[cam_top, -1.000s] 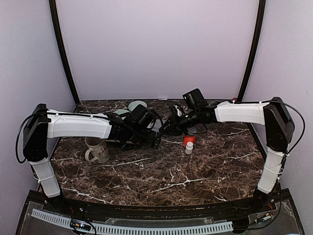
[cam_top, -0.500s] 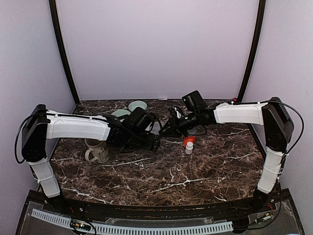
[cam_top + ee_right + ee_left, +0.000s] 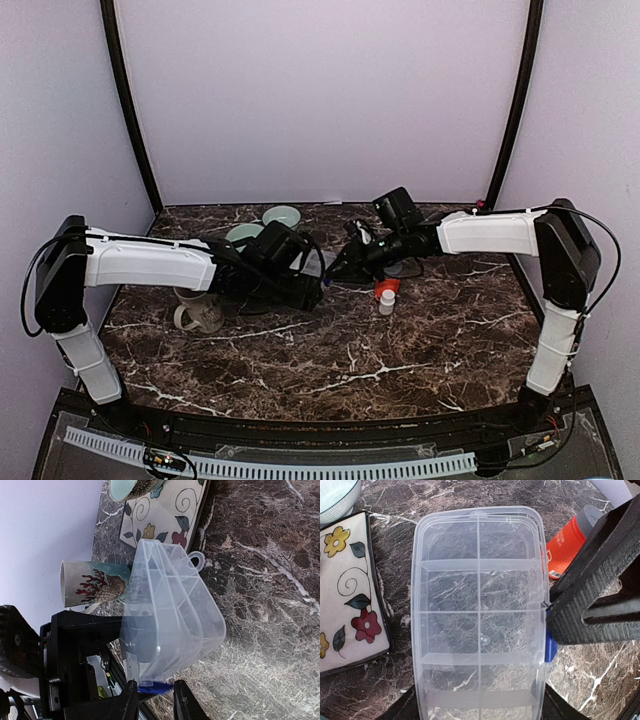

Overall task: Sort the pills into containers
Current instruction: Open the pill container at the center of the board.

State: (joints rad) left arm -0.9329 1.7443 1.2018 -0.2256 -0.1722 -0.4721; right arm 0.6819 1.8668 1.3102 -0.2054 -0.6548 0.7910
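Two white-and-black arms reach in from either side and meet over the far middle of the dark, white-veined marble table (image 3: 400,350). The left gripper (image 3: 312,283) and right gripper (image 3: 336,270) are close together, with a pale sliver of the clear organiser box (image 3: 317,261) between them; how their jaws stand is not clear from above. A cream mug (image 3: 198,308) sits under the left arm. Two pale green bowls (image 3: 283,214) stand far left of centre. A small white bottle (image 3: 386,297) in front of an orange one stands just near of the right gripper.
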